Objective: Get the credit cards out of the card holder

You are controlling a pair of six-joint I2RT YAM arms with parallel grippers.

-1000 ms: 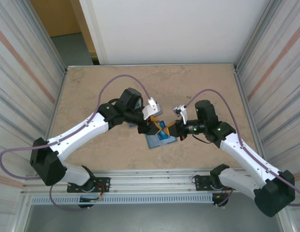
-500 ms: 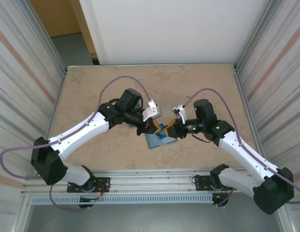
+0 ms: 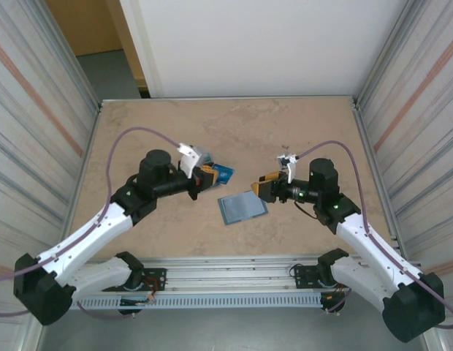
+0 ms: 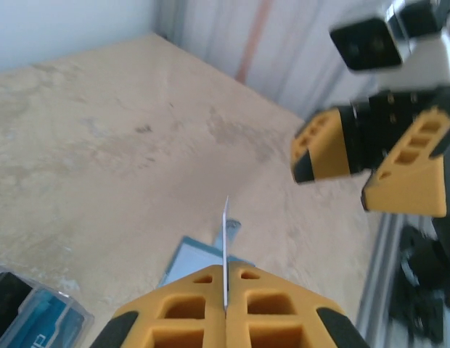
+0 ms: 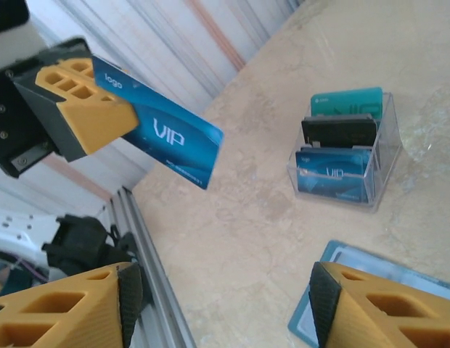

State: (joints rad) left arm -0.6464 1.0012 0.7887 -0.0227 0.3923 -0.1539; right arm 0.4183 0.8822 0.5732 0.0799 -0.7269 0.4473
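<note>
The left gripper [image 3: 210, 175] has its fingers pressed together on a blue card [image 5: 167, 141], pinching it by one end. It holds the card in the air to the left of the wallet [image 3: 242, 208] and well clear of it. From the left wrist the card shows edge-on, a thin line rising out between the two pads.

The right gripper [image 3: 261, 189] hangs just right of the wallet's far corner with its fingers spread and nothing between them. It is not touching the wallet, as far as I can see.

The wallet lies flat on the table [image 3: 299, 131], in the near middle between the two arms. I can't tell whether any cards are left in its slots.

A clear tray [image 5: 377, 181] stands on the far left side of the wallet, close under the left arm. It already holds a teal card [image 5: 346, 102], a black one [image 5: 338, 131] and a blue one [image 5: 330, 172], standing in a row.

I'd say the pull-out of this card is done and the drop-off is the step in hand. The left arm would need to swing the card over the tray, tip it to line up with a slot, lower it and then let go. After that the right gripper is likely wanted back on the wallet to steady it for another pull, if cards remain.
</note>
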